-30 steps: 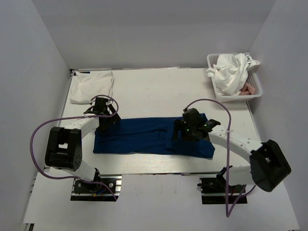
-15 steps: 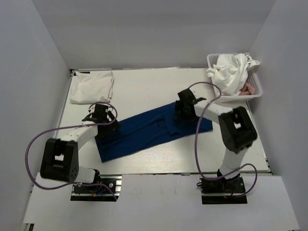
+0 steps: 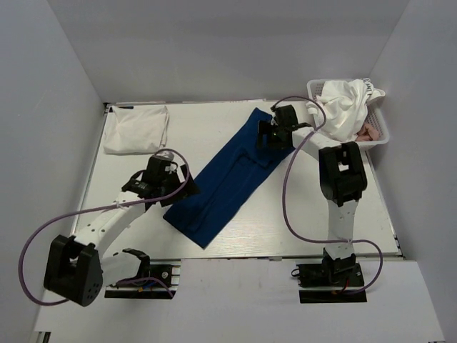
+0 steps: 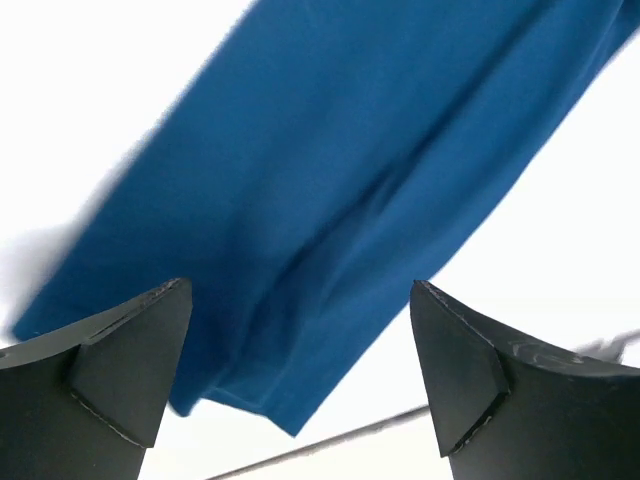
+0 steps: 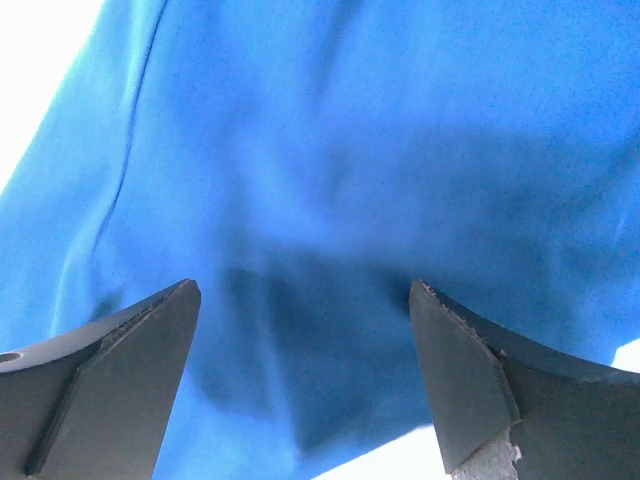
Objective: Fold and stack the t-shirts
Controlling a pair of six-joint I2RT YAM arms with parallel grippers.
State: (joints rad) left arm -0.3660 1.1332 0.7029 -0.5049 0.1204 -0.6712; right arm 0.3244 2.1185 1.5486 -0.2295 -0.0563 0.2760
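Observation:
The navy blue t-shirt (image 3: 227, 179), folded into a long strip, lies slantwise on the table from back right to front left. My left gripper (image 3: 178, 182) is open at the strip's left edge near its front end. In the left wrist view the shirt (image 4: 330, 150) fills the space between and beyond the spread fingers (image 4: 120, 370). My right gripper (image 3: 271, 136) is open over the strip's far end. In the right wrist view blue cloth (image 5: 330, 150) fills the space between its fingers (image 5: 470, 380). A folded white t-shirt (image 3: 136, 128) lies at the back left.
A white mesh basket (image 3: 350, 147) stands at the back right with crumpled white t-shirts (image 3: 343, 107) piled in it and a pink one (image 3: 369, 131) showing at its right side. The table's front edge (image 3: 235, 255) runs just in front of the strip's near end.
The navy strip has swung from lying left-right to a steep diagonal. The right gripper moved to the back with its end; the left gripper moved right and nearer.

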